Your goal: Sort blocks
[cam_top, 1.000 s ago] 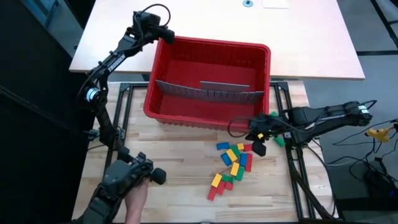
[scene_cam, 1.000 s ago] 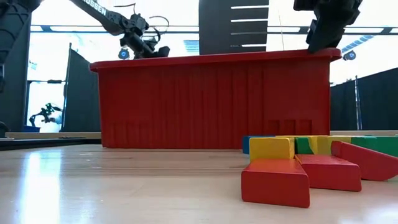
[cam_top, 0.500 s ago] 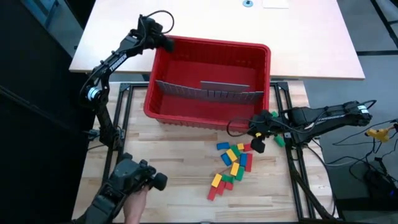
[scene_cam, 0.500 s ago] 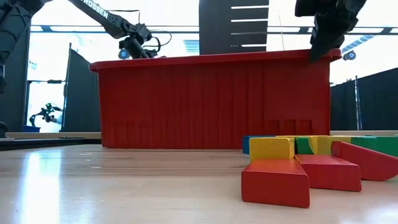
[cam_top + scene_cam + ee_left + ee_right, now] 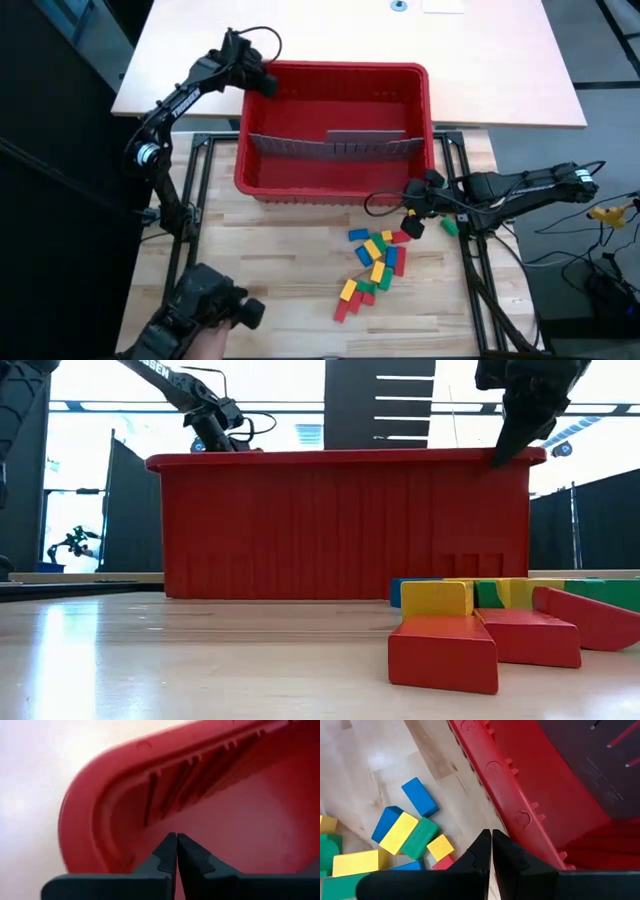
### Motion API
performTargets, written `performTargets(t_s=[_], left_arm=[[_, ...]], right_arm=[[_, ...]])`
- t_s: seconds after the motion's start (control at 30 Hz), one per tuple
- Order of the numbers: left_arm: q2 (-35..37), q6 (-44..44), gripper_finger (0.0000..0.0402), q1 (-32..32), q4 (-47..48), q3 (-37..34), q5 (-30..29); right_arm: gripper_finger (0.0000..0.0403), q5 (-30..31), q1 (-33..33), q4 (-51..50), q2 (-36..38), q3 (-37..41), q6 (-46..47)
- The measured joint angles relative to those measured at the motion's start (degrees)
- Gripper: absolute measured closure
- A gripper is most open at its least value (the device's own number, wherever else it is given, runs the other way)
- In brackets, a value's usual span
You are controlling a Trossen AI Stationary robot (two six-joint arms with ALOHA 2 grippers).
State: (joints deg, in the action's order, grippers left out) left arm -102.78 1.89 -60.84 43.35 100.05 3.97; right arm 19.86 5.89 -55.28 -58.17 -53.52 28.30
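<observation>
High view: the left claw (image 5: 268, 84) sits at the far-left corner of the red bin (image 5: 300, 187), and its wrist view shows the fingers pressed together with nothing between them. The right claw (image 5: 408, 222) hangs just off the bin's near-right corner, above the bench (image 5: 280, 270); its fingers are likewise closed on nothing.

Location of task items: the blocks (image 5: 372, 260) lie in a loose heap on the bench, near side of the bin and right of centre, with one green block (image 5: 449, 227) apart to the right beside the right arm. No block is visible inside the bin.

Risks from this position:
- The left claw is at the bin rim. Any sideways travel would likely push or tip the bin.
- The right claw is shut. Descending onto the heap in that state would scatter the blocks rather than grip one. Open it first.
- The blocks touch and overlap, so fingers closing on one may catch a neighbour of another colour.

Surroundings: a grey slotted panel (image 5: 330, 147) spans the bin interior. A hand (image 5: 210, 345) shows at the near-left edge, beside dark equipment. The bin's near wall stands close to the right claw and limits its approach from the far side.
</observation>
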Motion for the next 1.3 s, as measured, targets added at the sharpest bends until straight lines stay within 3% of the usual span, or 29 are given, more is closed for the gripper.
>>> performTargets(t_s=[0.5, 1.3], left_arm=[[2.6, -2.9, 0.0401, 7.4, 17.4, -0.1, 0.0], [2.6, -4.4, 0.0402, 14.0, 36.3, -0.1, 0.2]], right_arm=[[0.0403, 5.2, -0.3, -2.4, 1.0, 0.0, 0.3], [0.0403, 6.0, -0.3, -4.5, 4.3, -0.1, 0.8]])
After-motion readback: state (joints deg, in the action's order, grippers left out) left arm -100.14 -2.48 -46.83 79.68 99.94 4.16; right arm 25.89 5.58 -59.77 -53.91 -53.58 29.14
